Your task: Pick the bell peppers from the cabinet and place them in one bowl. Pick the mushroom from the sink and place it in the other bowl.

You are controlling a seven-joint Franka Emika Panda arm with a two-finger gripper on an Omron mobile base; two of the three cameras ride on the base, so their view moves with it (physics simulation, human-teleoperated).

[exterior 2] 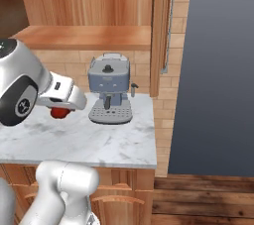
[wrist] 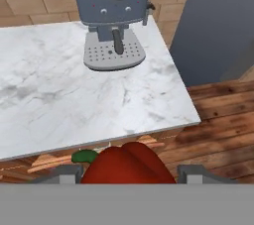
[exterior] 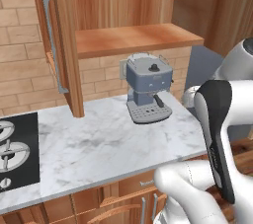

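Your gripper (wrist: 128, 175) is clamped on 1 red bell pepper (wrist: 127, 165), green stem to the side, held above the marble counter (wrist: 59, 95) edge, near the grey espresso machine (wrist: 112, 16)

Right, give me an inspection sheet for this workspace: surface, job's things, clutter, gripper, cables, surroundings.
Surface: white marble counter, bare in front of the machine.
Job's things: one red bell pepper, green stem to its left in the hand view; wooden cabinet with door open, shelf bare where visible.
Clutter: blue-grey espresso machine at the counter's back.
Gripper: gripper shut on the bell pepper, held off the counter's front edge.
Cables: nothing seen.
Surroundings: brick wall, black stovetop, drawers, wooden floor.
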